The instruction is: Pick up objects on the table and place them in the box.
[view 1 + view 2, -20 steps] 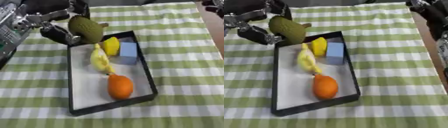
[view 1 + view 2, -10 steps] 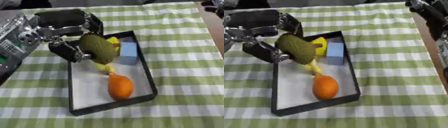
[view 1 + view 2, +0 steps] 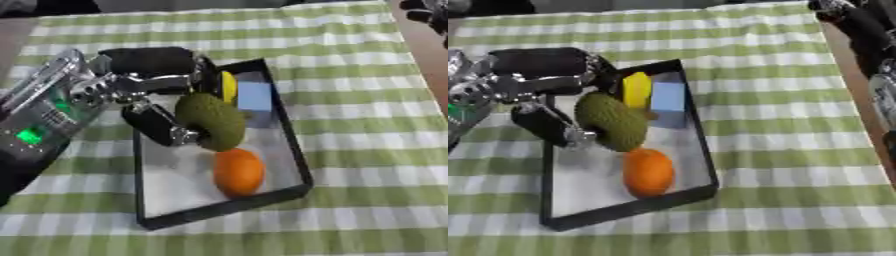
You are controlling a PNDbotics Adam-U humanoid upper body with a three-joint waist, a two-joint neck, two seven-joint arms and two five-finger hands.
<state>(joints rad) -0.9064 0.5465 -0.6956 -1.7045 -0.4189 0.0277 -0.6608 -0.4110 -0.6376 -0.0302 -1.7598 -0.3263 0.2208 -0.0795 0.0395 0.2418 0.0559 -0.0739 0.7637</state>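
Note:
My left hand point(image 3: 157, 95) is shut on a rough green avocado-like fruit point(image 3: 211, 121) and holds it over the middle of the black box point(image 3: 297, 155) with a white floor. Inside the box lie an orange point(image 3: 239, 171) toward the front, a light blue block point(image 3: 255, 96) at the back right and a yellow object point(image 3: 228, 86) at the back, partly hidden by the hand. The green fruit covers what lies under it. My right hand point(image 3: 859, 25) shows at the upper right edge, off the cloth; its fingers are not clear.
The box sits on a green and white checked tablecloth point(image 3: 367, 100). Brown table edge point(image 3: 429, 65) runs down the right side. My left forearm point(image 3: 44, 115) with a green light crosses the left of the cloth.
My left hand has carried the green fruit from the box's back left corner down and inward to over its middle. The whole picture has hardly shifted.

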